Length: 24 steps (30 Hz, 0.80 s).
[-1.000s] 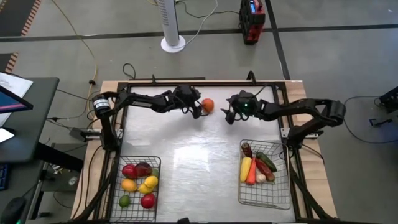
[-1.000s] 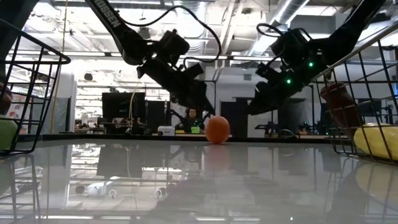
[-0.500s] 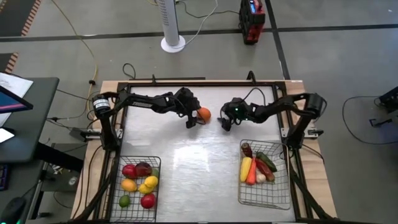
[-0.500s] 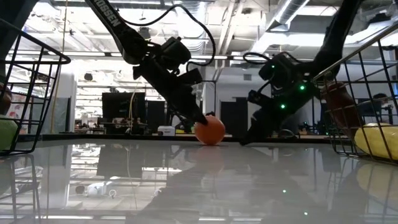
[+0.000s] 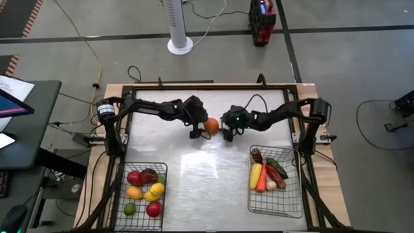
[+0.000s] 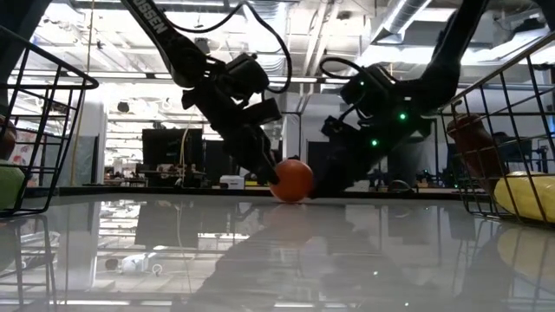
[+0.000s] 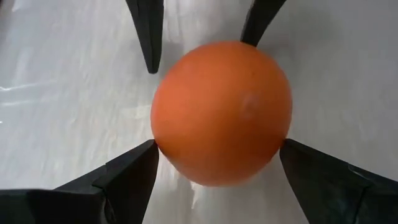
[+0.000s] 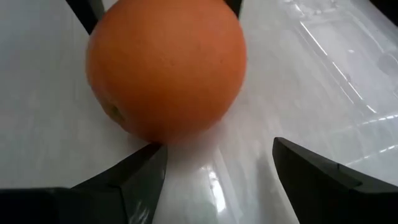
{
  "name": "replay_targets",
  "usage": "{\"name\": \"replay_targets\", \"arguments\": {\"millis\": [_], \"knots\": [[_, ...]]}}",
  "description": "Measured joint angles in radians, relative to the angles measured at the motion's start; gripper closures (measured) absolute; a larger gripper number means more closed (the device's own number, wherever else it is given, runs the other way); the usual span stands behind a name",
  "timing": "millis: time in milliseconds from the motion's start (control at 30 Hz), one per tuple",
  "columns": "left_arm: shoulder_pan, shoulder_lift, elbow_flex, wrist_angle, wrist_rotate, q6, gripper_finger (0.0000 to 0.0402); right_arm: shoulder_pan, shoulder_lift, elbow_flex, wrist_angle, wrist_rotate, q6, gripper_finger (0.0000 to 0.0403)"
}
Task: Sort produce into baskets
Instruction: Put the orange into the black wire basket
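The orange [image 5: 211, 125], smooth, round and faintly dimpled, rests on the glossy white worktop [image 5: 194, 168] near the middle of its far edge. It is bracketed from both sides: the left gripper [image 5: 198, 129] straddles it with fingers spread, apparently for a grasp, while the right gripper [image 5: 226, 128], fingers parted, is held just beside it.

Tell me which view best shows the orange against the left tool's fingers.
The left wrist view: the round orange fruit sits between the left tool fingers, open on either side. The high view shows the orange small between both tools; the low view shows it on the white table; the right wrist view shows it close up.
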Motion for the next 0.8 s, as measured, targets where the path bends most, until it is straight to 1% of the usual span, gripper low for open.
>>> {"name": "replay_targets", "arguments": {"millis": [133, 267, 400, 500, 667, 800], "knots": [[-0.027, 0.000, 0.000, -0.005, -0.043, 0.031, 0.0081, 0.029, 0.002, 0.023, -0.024, -0.012, -0.001, 0.0085], [-0.051, 0.000, -0.001, -0.008, -0.052, 0.037, 0.0081, 0.059, 0.002, 0.039, -0.046, -0.011, 0.003, 0.0085], [-0.069, 0.000, -0.002, -0.002, -0.074, 0.008, 0.0080, 0.085, 0.001, 0.040, -0.049, -0.007, 0.008, 0.0085], [-0.079, -0.002, -0.001, -0.021, -0.072, -0.003, 0.0071, 0.102, -0.009, 0.043, -0.056, -0.009, 0.041, 0.0085], [-0.111, -0.029, 0.008, -0.090, -0.085, -0.001, 0.0050, 0.142, -0.061, 0.051, -0.029, -0.025, 0.072, 0.0085], [-0.131, -0.067, 0.008, -0.097, -0.095, 0.006, 0.0042, 0.169, -0.124, 0.057, 0.002, -0.018, 0.072, 0.0085]]}}
